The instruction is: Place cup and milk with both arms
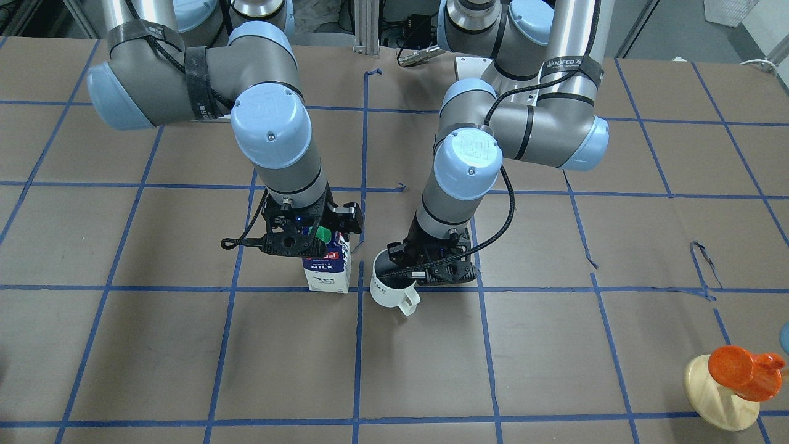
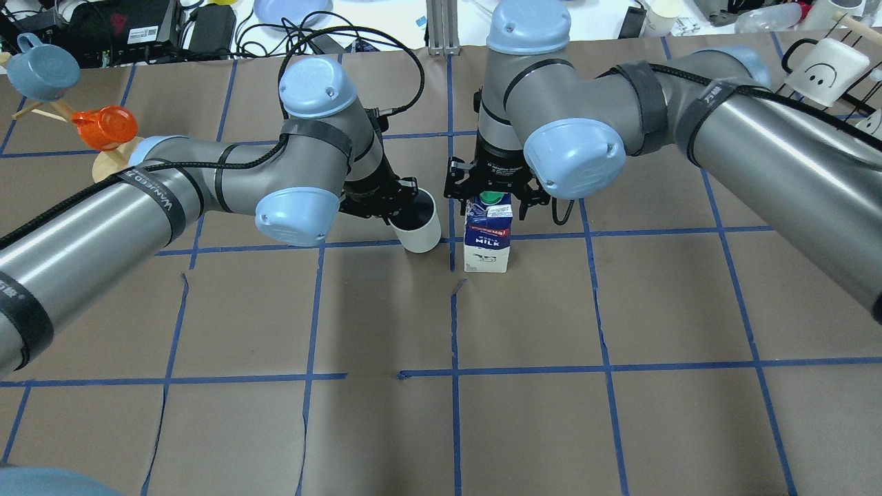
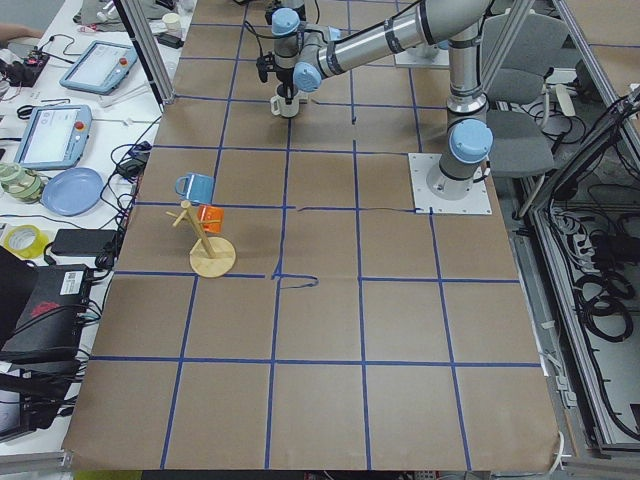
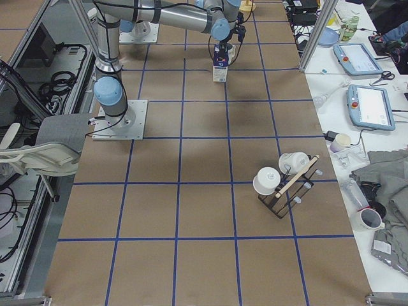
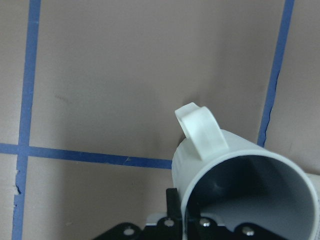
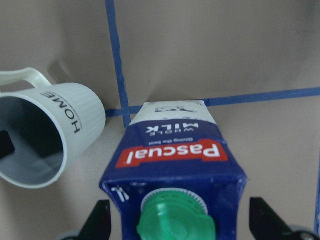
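The white cup (image 2: 422,231) with black lettering hangs from my left gripper (image 2: 406,207), which is shut on its rim with one finger inside. The handle points away from the robot, as the left wrist view (image 5: 200,130) shows. The cup is at or just above the table, and I cannot tell which. The blue and white milk carton (image 2: 487,241) with its green cap stands upright just right of the cup. My right gripper (image 2: 490,196) has let go and lifts off its top, with a fingertip (image 6: 102,215) clear of each side. In the front view the milk (image 1: 327,271) is left of the cup (image 1: 391,293).
A wooden mug tree (image 2: 110,162) with an orange cup (image 2: 103,127) and a blue cup (image 2: 41,69) stands at the far left. A rack with white mugs (image 2: 827,62) stands at the far right. Brown paper with blue tape lines (image 2: 455,372) covers the table.
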